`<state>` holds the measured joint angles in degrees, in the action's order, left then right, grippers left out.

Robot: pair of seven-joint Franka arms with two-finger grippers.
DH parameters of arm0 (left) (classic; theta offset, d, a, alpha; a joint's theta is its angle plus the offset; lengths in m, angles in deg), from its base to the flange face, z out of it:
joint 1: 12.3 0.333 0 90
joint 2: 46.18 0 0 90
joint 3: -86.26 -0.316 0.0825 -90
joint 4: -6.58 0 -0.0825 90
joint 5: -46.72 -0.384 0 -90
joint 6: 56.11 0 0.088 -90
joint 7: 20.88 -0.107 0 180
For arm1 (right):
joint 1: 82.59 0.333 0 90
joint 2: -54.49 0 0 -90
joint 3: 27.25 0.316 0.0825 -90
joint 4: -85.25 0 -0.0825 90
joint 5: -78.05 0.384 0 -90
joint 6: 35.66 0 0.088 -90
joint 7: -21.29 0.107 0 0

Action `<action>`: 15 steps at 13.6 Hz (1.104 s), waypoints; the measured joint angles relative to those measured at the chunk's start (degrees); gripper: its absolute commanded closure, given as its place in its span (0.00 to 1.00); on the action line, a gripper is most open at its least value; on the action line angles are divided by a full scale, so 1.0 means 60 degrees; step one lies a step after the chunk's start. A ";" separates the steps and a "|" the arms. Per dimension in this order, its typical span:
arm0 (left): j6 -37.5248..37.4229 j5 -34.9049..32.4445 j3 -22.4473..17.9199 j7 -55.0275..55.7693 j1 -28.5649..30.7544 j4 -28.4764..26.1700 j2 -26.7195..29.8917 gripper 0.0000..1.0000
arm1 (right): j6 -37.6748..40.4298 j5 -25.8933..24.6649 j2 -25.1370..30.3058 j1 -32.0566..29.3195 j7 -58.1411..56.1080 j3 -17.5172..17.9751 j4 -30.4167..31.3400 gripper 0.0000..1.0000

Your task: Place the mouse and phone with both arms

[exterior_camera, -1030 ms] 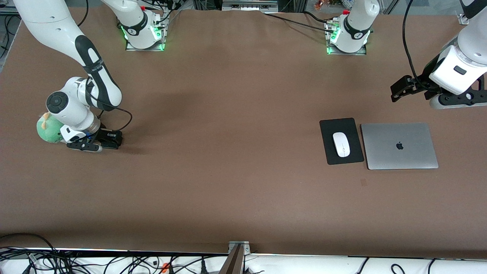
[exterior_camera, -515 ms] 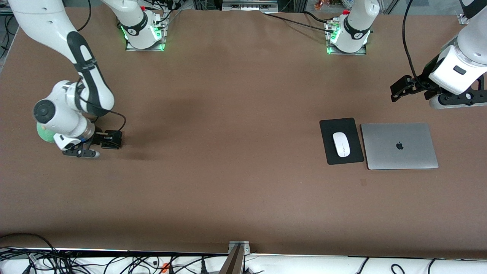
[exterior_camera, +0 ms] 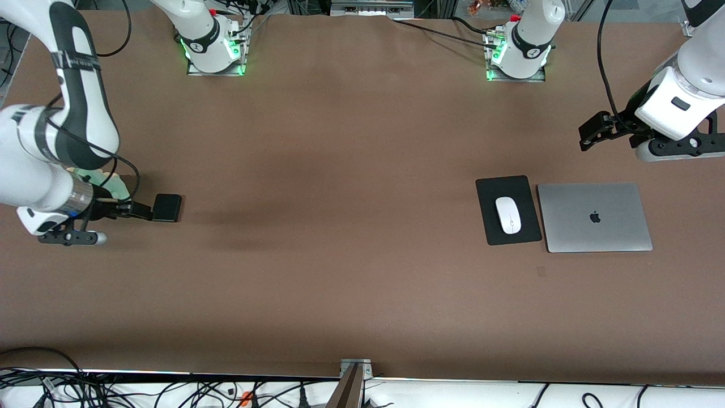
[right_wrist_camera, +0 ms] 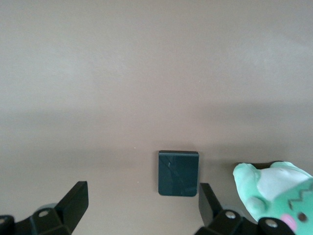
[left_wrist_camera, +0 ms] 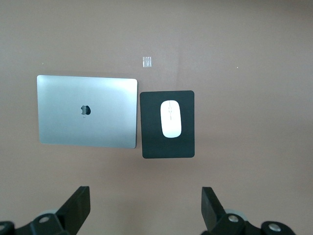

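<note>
Two white robot arms over a brown table [exterior_camera: 351,187]. White mouse [exterior_camera: 508,215] lies on a black mouse pad [exterior_camera: 490,198] at the left arm's end, pad just beside a closed silver laptop [exterior_camera: 595,217]. Left gripper [exterior_camera: 592,134] hangs above bare table near the laptop, fingers spread wide, holding nothing. Black phone [exterior_camera: 167,207] lies flat at the right arm's end. Right gripper [exterior_camera: 122,209] is raised above the table near the phone, fingers spread, empty. A green plush toy [right_wrist_camera: 274,188] sits close to the phone, partly hidden by the right arm in front view.
</note>
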<state>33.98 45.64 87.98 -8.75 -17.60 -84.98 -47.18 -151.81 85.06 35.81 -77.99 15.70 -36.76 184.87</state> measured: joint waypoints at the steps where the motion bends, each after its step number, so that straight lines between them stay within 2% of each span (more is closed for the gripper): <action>1: -0.0008 0.0000 0.0000 0.0000 0.0000 0.0000 0.0001 0.00 | 0.0288 0.0001 0.0323 -0.0001 0.0000 -0.0001 -0.0076 0.00; 8: -0.0023 0.0000 0.0008 0.0000 -0.0005 0.0000 0.0004 0.00 | 0.2667 -0.0048 0.2185 -0.0031 0.0000 -0.0062 -0.0763 0.00; 13: -0.0023 0.0000 0.0016 0.0001 -0.0022 0.0000 0.0006 0.00 | 0.4434 -0.0825 0.2858 -0.0305 0.0247 0.0084 -0.1614 0.00; 15: -0.0023 0.0000 0.0016 0.0001 -0.0023 0.0000 0.0007 0.00 | 0.4658 -0.0963 0.2948 -0.0304 0.0395 0.0245 -0.1968 0.00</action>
<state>33.84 45.64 88.07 -8.74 -17.74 -84.98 -47.14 -123.86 79.28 53.50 -79.82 18.07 -35.29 173.06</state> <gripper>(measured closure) 0.000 0.000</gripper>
